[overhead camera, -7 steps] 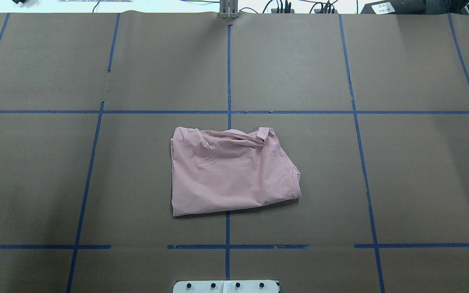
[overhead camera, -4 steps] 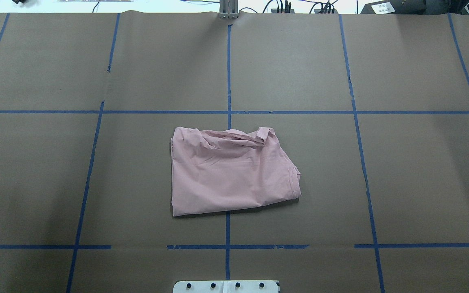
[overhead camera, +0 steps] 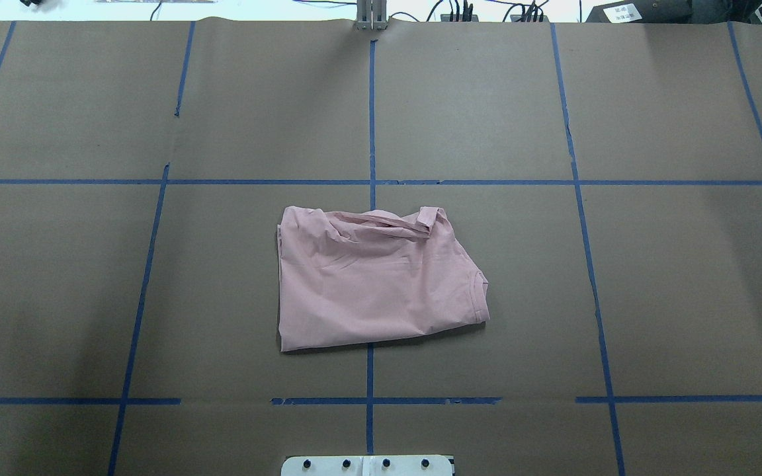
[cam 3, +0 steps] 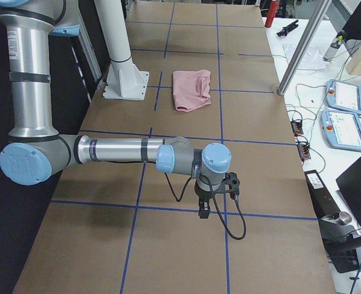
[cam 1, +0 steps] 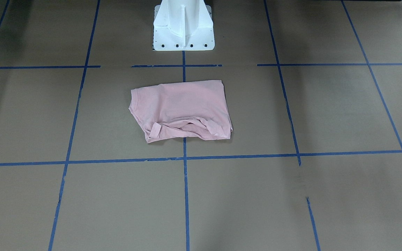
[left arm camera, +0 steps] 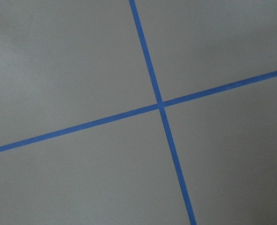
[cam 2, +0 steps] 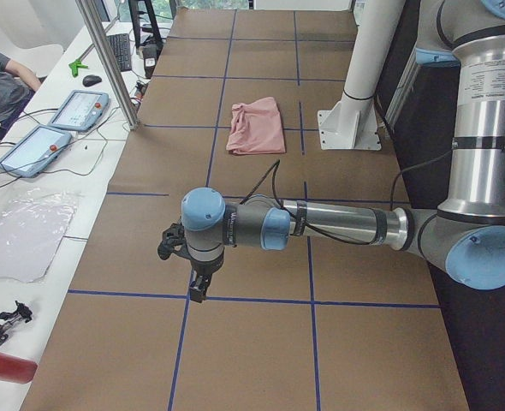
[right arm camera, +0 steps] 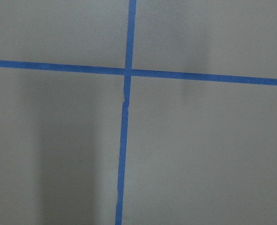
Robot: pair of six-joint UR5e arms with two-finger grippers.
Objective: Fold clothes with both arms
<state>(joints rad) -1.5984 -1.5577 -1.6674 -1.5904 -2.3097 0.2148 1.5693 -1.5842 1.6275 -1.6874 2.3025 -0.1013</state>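
Item: pink T-shirt [overhead camera: 374, 284], folded into a rough rectangle. It lies at the centre of the paper-covered table [overhead camera: 685, 297], near the white pedestal [cam 1: 183, 28] and across a blue tape line [overhead camera: 370, 377]. Its far edge is bunched, with what looks like the collar to the right.

Item: left gripper [cam 2: 198, 289], pointing down over the table's left end, well apart from the T-shirt. Fingers apart or together: cannot tell.

Item: right gripper [cam 3: 204, 211], the same at the right end. Finger state: cannot tell.
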